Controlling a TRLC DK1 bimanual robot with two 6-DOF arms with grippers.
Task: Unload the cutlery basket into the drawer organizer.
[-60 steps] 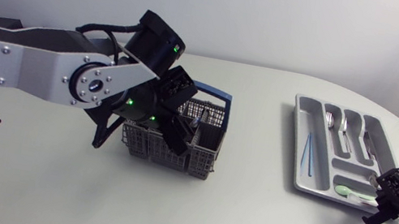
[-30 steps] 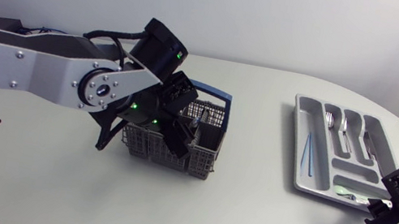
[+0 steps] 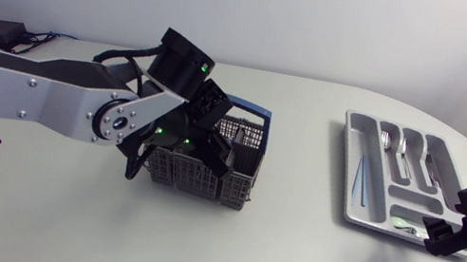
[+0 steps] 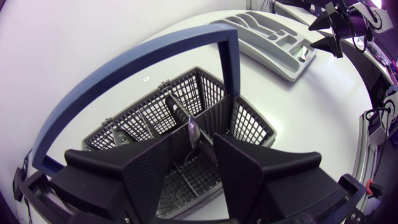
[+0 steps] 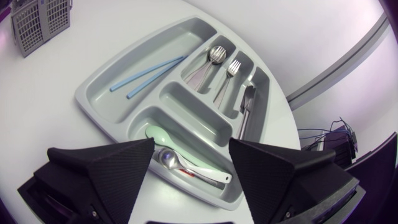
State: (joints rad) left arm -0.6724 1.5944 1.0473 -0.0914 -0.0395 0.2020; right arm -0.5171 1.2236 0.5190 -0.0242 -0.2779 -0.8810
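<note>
Our cutlery basket, grey mesh with one blue hoop handle, stands upright on the table, well apart from the drawer organizer, with its long axis running roughly toward the organizer. Our left gripper hangs over the basket with its fingers parted. One silver utensil stands upright in the gap between them, its rounded end up, and we cannot see either finger pressing on it. Our right gripper hovers at the organizer's near end, jaws spread wide and holding nothing. The organizer's long slots run away from that gripper. In them we count two light blue sticks lying side by side, one spoon, one fork and one dark knife, all lengthwise with their heads at the far end. The crosswise compartment nearest the right gripper holds one pale green spoon and one silver spoon, both lying across the organizer.
</note>
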